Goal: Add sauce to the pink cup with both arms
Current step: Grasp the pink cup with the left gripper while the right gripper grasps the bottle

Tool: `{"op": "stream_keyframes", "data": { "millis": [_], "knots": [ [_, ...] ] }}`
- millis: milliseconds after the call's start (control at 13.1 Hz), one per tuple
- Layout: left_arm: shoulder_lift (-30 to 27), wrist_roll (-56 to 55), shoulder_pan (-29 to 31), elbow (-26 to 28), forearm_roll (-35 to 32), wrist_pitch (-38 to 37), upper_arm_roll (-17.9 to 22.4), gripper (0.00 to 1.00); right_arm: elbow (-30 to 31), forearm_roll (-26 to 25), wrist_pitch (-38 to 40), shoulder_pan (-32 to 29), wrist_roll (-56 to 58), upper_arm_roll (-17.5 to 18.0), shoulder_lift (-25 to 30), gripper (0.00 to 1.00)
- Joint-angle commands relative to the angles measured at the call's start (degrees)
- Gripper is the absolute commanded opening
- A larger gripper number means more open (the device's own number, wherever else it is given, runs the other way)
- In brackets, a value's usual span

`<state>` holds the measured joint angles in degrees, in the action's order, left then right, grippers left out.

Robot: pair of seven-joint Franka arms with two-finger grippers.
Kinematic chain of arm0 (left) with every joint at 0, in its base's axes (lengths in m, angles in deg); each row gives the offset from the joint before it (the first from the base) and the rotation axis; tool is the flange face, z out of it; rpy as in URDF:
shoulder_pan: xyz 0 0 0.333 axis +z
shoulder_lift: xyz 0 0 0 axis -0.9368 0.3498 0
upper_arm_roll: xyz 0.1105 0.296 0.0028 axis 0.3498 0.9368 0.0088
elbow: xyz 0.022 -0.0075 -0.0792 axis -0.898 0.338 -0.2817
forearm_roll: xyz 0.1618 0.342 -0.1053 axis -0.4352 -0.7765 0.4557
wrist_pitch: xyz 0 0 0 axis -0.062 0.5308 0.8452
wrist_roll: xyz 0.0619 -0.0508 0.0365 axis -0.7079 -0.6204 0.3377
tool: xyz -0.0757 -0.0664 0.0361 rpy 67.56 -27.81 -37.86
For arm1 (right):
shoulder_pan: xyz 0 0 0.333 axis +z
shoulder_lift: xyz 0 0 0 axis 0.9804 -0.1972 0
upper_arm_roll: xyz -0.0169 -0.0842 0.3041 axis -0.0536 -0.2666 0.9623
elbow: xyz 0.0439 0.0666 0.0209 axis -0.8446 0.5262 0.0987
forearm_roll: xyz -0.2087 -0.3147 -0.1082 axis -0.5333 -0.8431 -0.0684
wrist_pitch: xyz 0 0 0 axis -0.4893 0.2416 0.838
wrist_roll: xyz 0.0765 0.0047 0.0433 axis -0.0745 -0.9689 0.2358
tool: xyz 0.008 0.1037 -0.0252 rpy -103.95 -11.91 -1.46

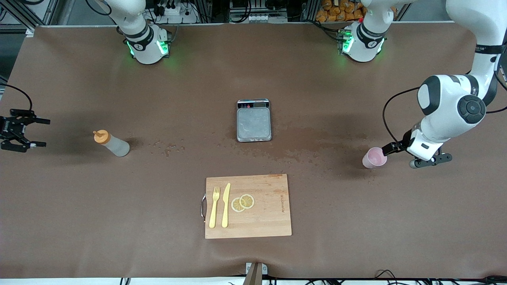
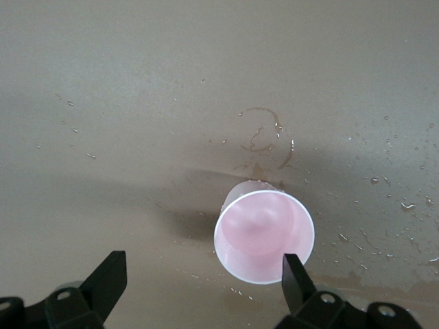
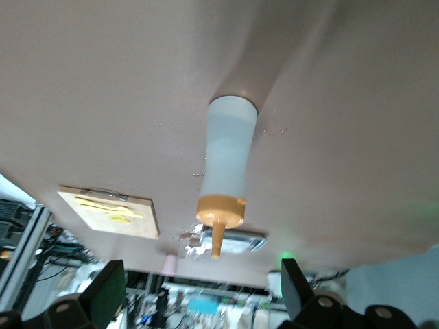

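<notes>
Left gripper [image 2: 199,281] jaws spread wide, empty, hanging just beside the pink cup [image 1: 374,157], which stands upright toward the left arm's end of the table. One finger [image 2: 293,274] is already near the cup rim, so a badly centred close could tip or shove the light cup. Right gripper [image 1: 29,132] also wide open, empty, near the right arm's end, apart from the sauce bottle [image 1: 112,143], which stands upright with its orange cap on top. A hard squeeze there could squirt early. Brown table cover [image 1: 158,206] is speckled with wet spots; scale [image 1: 254,120] mid-table, cutting board [image 1: 248,206] nearer the camera.
</notes>
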<state>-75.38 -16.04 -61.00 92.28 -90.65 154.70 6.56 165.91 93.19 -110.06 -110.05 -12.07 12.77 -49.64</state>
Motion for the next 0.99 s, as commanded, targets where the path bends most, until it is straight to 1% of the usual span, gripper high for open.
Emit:
{"op": "stream_keyframes", "data": {
  "millis": [0, 152, 305, 534, 686, 915],
  "knots": [
    [0.9, 0.7, 0.4, 0.2, -0.7, 1.3, -0.2, 1.00, -1.7, 3.7, 1.5, -0.8, -2.3, 1.0, -5.4, 1.00],
    [2.0, 0.7, 0.4, 0.1, -0.7, 2.2, -0.2, 1.00, -1.7, 6.1, 1.2, -0.6, -3.9, 1.1, -7.9, 1.00],
    [3.2, 0.7, 0.4, 0.2, -0.7, 2.6, -0.2, 0.96, -1.6, 8.0, 1.4, -0.4, -6.1, 1.2, -10.9, 1.00],
    [4.5, 0.7, 0.4, 0.2, -0.7, 3.6, -0.2, 0.90, -1.6, 8.9, 1.1, 0.7, -7.6, 1.1, -12.4, 1.00],
    [5.3, 0.7, 0.4, 0.3, -0.7, 3.7, -0.2, 0.87, -1.6, 11.3, 1.1, 0.4, -7.5, 1.1, -14.6, 1.00],
    [5.7, 0.7, 0.4, 0.2, -0.7, 3.7, -0.2, 0.81, -1.6, 11.6, 1.1, 0.8, -5.9, 1.2, -16.4, 1.00]
  ]
}}
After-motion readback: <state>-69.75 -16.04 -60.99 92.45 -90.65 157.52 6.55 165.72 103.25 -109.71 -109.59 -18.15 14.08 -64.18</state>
